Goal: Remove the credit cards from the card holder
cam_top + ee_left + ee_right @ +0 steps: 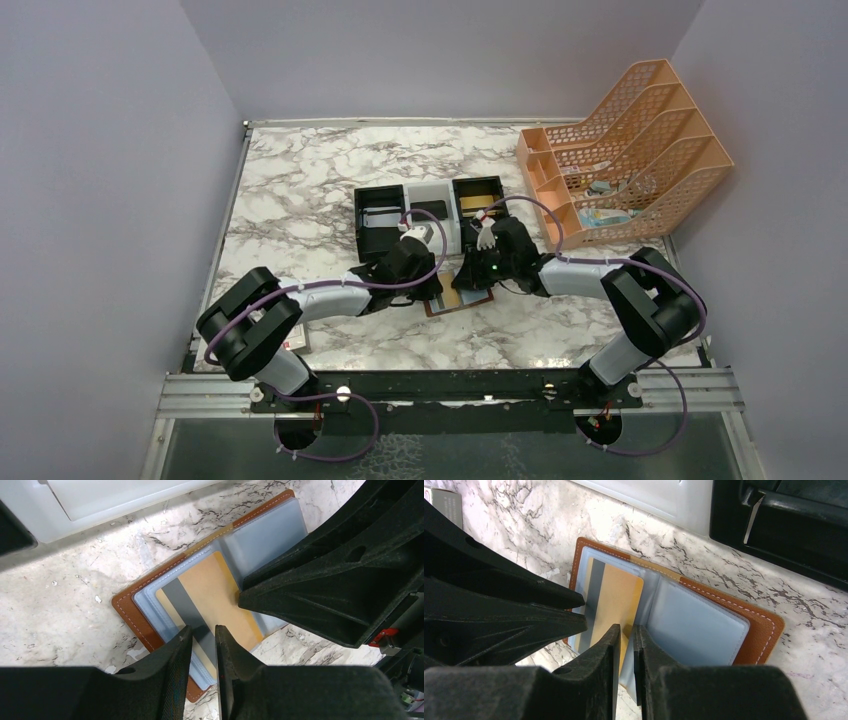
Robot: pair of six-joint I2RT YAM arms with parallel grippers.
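The brown card holder (462, 301) (131, 615) (760, 630) lies open on the marble between the two arms. A gold credit card with a grey stripe (215, 590) (616, 595) sits partly out of its left blue-grey pocket. My left gripper (204, 631) (430, 283) hovers over the card's striped end, its jaws a narrow gap apart, with the stripe showing between them. My right gripper (626, 630) (472, 276) stands at the card's other edge by the centre fold, jaws also slightly apart. Neither visibly clamps the card. Other credit cards are hidden.
A black-white-black tray (378, 200) stands just behind the holder. An orange file rack (620, 150) fills the back right. A small grey box (444, 502) lies on the marble to the left. Each gripper's fingers crowd the other's view.
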